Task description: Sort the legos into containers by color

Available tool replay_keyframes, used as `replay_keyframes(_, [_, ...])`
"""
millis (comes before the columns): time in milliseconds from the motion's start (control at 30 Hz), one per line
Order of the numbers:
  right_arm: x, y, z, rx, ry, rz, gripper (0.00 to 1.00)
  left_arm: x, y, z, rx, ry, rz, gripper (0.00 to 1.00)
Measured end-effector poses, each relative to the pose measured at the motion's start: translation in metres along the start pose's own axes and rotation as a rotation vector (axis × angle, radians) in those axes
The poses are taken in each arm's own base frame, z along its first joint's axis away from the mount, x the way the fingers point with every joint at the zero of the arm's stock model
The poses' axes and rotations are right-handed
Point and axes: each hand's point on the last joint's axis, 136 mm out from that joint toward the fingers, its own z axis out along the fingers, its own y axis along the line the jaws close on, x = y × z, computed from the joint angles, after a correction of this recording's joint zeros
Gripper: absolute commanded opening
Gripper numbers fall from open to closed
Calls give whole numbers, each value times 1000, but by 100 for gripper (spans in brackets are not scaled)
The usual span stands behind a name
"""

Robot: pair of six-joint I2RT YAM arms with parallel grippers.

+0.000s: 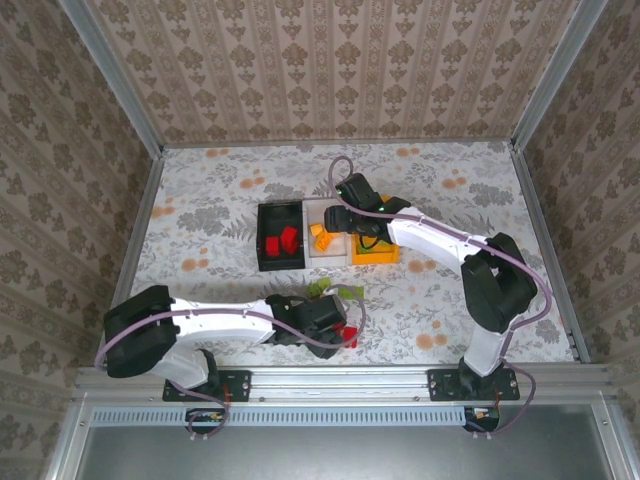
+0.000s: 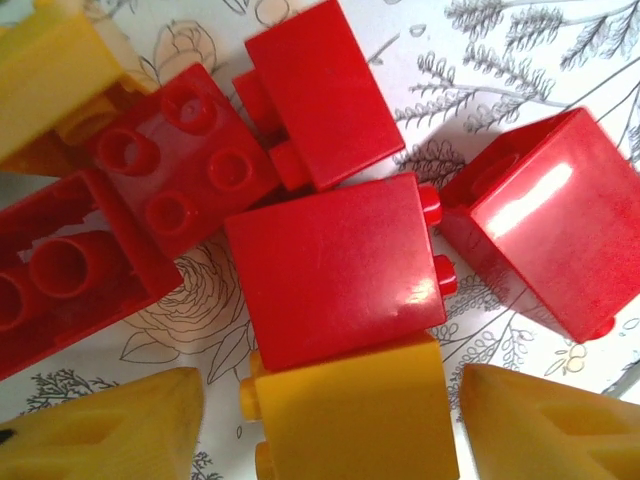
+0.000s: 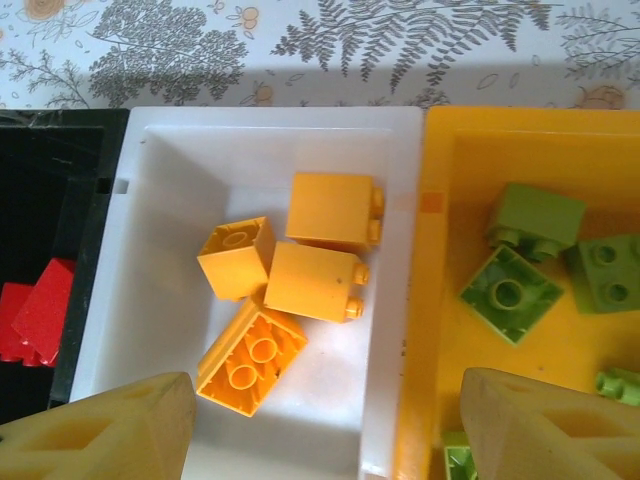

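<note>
1. Red everywhere under the left wrist: loose red bricks [image 2: 335, 270] lie jumbled on the counter [image 2: 520, 60], touching one another, a heap not yet sorted.
2. The left fingers [image 2: 110, 430] stand spread either side of a yellow brick [image 2: 350, 410] that butts against a red one. They look lined up to take the yellow alone, and nothing is pinched yet.
3. The right fingers [image 3: 100, 430] are spread and empty over the white bin [image 3: 160, 200], where four yellow legos [image 3: 315, 280] lie. That is yellow's home.
4. The black bin [image 3: 60, 200] holds red legos [image 3: 40, 310], and the orange bin [image 3: 440, 150] holds green bricks [image 3: 510, 295], one colour apiece.
5. My read is that the sort is partway done. The tight packing could drag a red neighbour along with the yellow.
</note>
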Motion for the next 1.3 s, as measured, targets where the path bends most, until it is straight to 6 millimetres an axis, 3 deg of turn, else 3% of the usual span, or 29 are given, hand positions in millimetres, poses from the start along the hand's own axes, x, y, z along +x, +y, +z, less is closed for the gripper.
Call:
replay_keyframes(300, [-8, -15, -12, -4, -27, 50, 72, 8, 0, 8, -14, 34, 14, 39])
replay_keyframes(467, [-4, -21, -19, -5, -29, 58, 72, 1, 4, -12, -21, -13, 10, 36])
replay_keyframes(600, [3, -25, -29, -13, -35, 67, 72, -27, 5, -57, 9, -161, -18, 37])
replay_keyframes(700, [10, -30, -39, -21, -42, 82, 72, -64, 10, -93, 39, -302, -70, 39])
replay_keyframes(800, [24, -37, -48, -23, -39, 89, 72, -104, 33, -119, 27, -420, -157, 38])
replay_keyframes(867, [34, -44, -53, -21, -36, 97, 72, -125, 53, -126, 2, -459, -213, 37])
replay_keyframes(967, [50, -52, -60, -16, -28, 109, 72, -154, 84, -120, -47, -470, -281, 36])
replay_keyframes(1033, [53, -55, -62, -15, -26, 112, 72, -159, 92, -113, -62, -460, -293, 36])
replay_keyframes(1067, [54, -55, -64, -24, -40, 115, 72, -159, 97, -103, -64, -414, -300, 35])
replay_keyframes(1200, [80, -70, -79, -16, -27, 118, 72, -206, 125, -71, -76, -391, -360, 35])
replay_keyframes(1300, [89, -76, -86, -19, -29, 122, 73, -211, 147, -39, -99, -329, -400, 35])
